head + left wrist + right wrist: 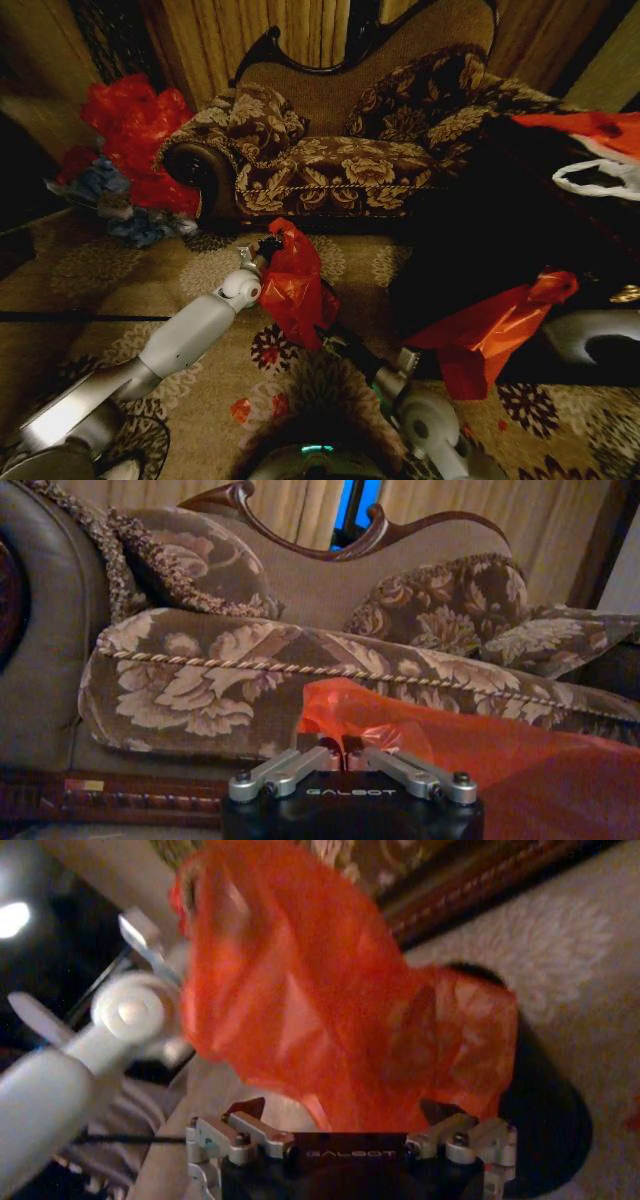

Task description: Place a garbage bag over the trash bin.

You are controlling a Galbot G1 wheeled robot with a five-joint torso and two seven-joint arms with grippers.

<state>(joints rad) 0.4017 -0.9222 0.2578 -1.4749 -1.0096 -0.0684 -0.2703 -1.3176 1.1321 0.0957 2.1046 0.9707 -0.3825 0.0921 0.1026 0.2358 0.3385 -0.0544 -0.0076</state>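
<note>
Pinching the thin crinkly bright-red plastic garbage bag (295, 285), left gripper (343, 756) holds it in front of the open right gripper (350, 1119), above the small matte black cylindrical trash bin (545, 1117).

1. Left gripper (342, 751): fingers (300, 763) pinched together on a fold of the garbage bag (480, 742).
2. Bag: thin, red-orange, spreading away from the grip.
3. Behind: floral sofa (260, 667) with corded seat edge, cushions (440, 619), carved wooden back, curtains (300, 506).
</note>
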